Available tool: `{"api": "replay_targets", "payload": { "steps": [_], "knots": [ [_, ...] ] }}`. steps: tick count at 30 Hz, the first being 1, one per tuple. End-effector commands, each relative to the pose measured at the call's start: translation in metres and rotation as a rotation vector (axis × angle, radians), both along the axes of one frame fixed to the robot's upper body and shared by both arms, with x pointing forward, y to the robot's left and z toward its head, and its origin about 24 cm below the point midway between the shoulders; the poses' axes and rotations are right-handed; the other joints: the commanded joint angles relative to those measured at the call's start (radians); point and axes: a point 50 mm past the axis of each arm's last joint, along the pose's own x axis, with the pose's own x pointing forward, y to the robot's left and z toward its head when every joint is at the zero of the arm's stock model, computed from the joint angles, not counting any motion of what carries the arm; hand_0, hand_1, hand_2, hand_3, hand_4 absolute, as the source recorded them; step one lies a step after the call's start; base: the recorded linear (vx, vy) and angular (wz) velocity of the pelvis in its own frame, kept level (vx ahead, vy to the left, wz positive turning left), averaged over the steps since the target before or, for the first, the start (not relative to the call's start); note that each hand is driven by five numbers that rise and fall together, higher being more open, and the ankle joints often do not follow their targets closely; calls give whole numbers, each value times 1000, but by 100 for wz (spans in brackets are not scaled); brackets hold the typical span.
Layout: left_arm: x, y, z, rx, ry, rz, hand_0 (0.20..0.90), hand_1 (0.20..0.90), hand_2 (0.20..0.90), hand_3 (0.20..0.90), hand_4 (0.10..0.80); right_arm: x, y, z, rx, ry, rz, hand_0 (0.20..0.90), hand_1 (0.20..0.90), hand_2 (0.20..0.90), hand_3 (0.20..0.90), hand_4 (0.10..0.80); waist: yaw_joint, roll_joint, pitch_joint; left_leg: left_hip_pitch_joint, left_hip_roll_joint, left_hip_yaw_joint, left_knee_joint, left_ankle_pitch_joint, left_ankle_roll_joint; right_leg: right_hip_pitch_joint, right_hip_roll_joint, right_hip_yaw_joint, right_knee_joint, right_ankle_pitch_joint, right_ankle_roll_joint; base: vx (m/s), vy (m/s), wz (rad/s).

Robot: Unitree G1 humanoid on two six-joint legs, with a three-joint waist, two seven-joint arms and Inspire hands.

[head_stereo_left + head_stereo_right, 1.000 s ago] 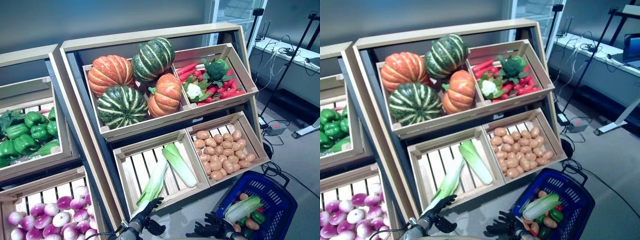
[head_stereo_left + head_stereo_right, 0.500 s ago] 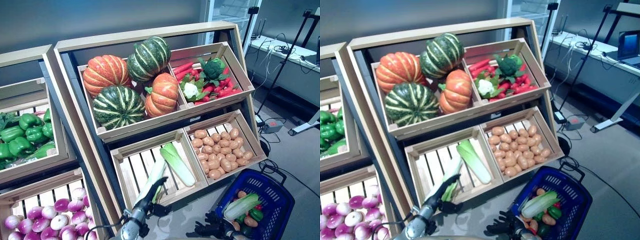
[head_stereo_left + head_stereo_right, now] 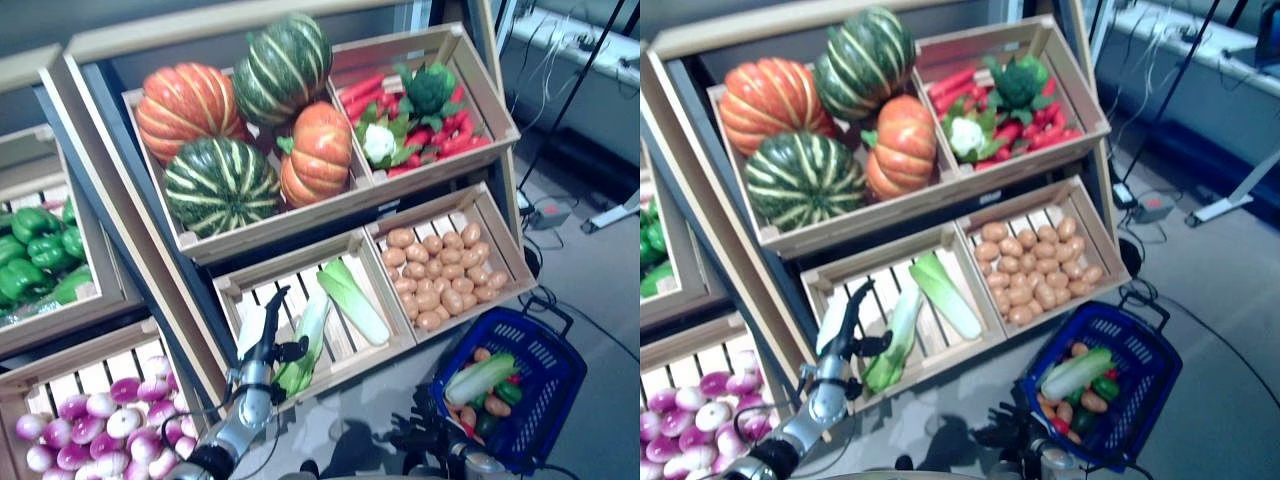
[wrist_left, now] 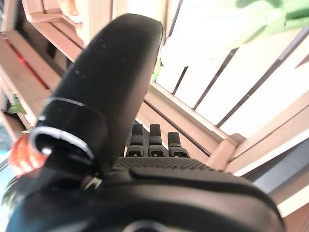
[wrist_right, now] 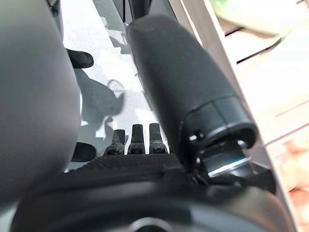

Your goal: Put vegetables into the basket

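Left hand (image 3: pixel 262 330), fingers straight, over slatted crate (image 3: pixel 232 290); blue basket (image 3: pixel 553 395) on grey floor (image 3: pixel 600 300).

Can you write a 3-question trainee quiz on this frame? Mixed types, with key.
1. True or false: the left hand is over the potato crate.
2. What shares the blue basket with the small vegetables? A) a pumpkin B) a cabbage C) an onion
3. Fill in: the crate under the left hand holds two long pale green ____.

Key: 1 false, it is over the crate beside it. 2 B. 3 cabbages.
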Motion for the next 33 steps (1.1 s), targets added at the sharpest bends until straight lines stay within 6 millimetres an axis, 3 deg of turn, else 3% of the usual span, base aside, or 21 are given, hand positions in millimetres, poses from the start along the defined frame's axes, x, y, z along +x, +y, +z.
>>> {"api": "replay_targets", "payload": {
  "steps": [1, 6, 13, 33],
  "knots": [
    [47, -1, 51, -36, -232, 98, 900, 900, 900, 900, 800, 36, -3, 21, 34, -203, -54, 900, 900, 900, 900, 800, -26, -41, 36, -116, -30, 39, 333, -154, 27, -61, -23, 8, 242, -98, -81, -35, 85, -9],
    [52, 10, 49, -76, -194, 195, 900, 900, 900, 900, 800, 56, 2, 37, 62, -327, -60, 900, 900, 900, 900, 800, -41, -51, 69, -243, -10, 37, 539, -238, 43, -178, -59, 24, 436, -162, -94, -65, 60, -16],
    [71, 21, 71, -112, -264, 259, 900, 900, 900, 900, 800, 89, 3, 59, 76, -431, -66, 900, 900, 900, 900, 800, -59, -63, 138, -418, 16, 26, 785, -335, 59, -372, -77, 66, 693, -245, -102, -105, 46, -6],
    [96, 89, 103, -396, -181, 534, 900, 900, 900, 900, 800, 110, -28, 80, 26, -515, -127, 900, 900, 900, 900, 800, -115, -79, 207, -650, 71, -7, 1082, -464, 45, -638, -82, 109, 969, -351, -87, -4, 23, -4]
  ]
}}
